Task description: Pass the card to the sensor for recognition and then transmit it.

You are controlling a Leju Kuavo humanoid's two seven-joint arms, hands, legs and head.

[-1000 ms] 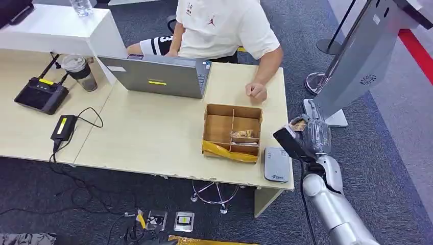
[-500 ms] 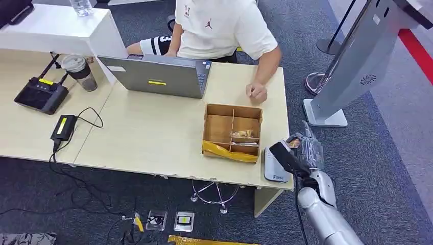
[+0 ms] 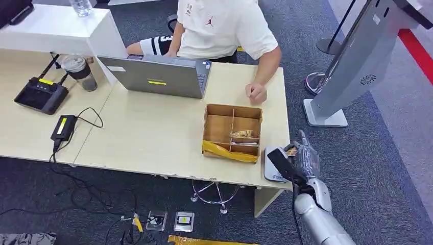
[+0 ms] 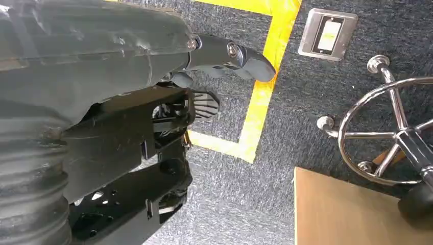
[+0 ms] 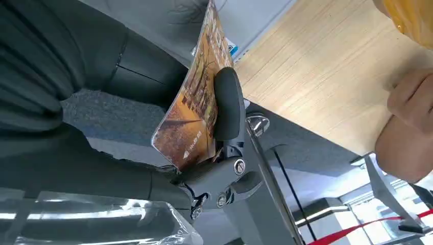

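Note:
My right hand (image 3: 300,158) holds a brown picture card (image 5: 196,102) pinched between the thumb (image 5: 228,104) and the fingers. A sliver of the card (image 3: 292,151) shows at the top of the hand in the head view. The hand hovers at the table's front right corner, over the right edge of the flat grey sensor (image 3: 271,168). In the right wrist view the sensor (image 5: 242,23) lies just past the card's far edge. My left hand (image 4: 107,127) hangs by the floor with nothing in it.
A divided cardboard box (image 3: 232,131) stands just left of the sensor. A person (image 3: 224,25) sits behind a laptop (image 3: 158,76), one hand (image 3: 255,92) on the table. A grey kiosk stand (image 3: 352,61) rises at the right. A chair base (image 4: 398,132) is under the table.
My right hand has come down and back from beside the kiosk base to the sensor's right edge, still holding the card.

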